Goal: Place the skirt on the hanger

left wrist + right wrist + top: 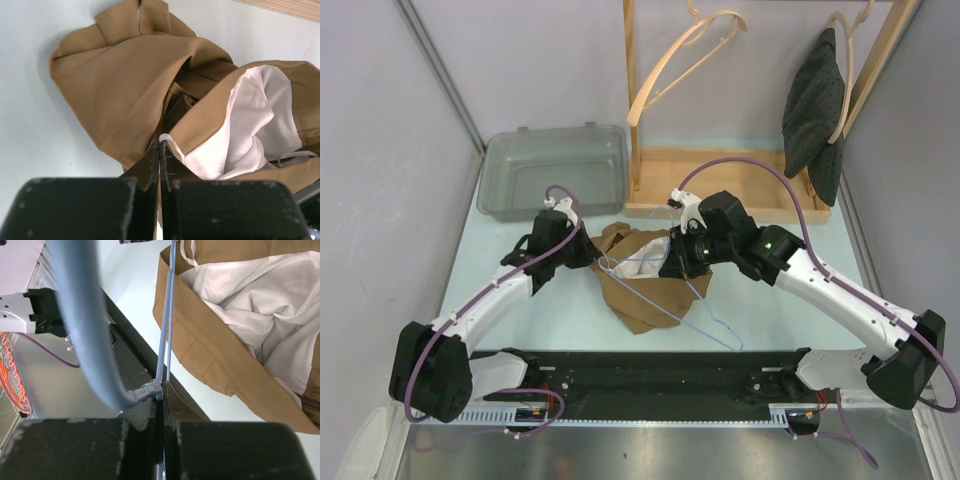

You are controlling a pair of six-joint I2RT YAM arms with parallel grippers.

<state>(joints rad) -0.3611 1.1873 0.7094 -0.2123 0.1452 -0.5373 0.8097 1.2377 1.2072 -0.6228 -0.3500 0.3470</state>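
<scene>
Tan skirt (638, 290) lies crumpled mid-frame on the worktop (545, 320), between both arms. Left jaws pinch its waistband edge; right jaws are clamped on the blue wire hanger (82, 315), which slants across it toward lower right.

The left arm (485, 305) and right arm (840, 290) had white links, bulky black joints and black bases. 1 purple cable (732, 160) looped along each. A green light (767, 241) glowed on the right wrist. The fingers (149, 167) were black, scuffed pale.
</scene>
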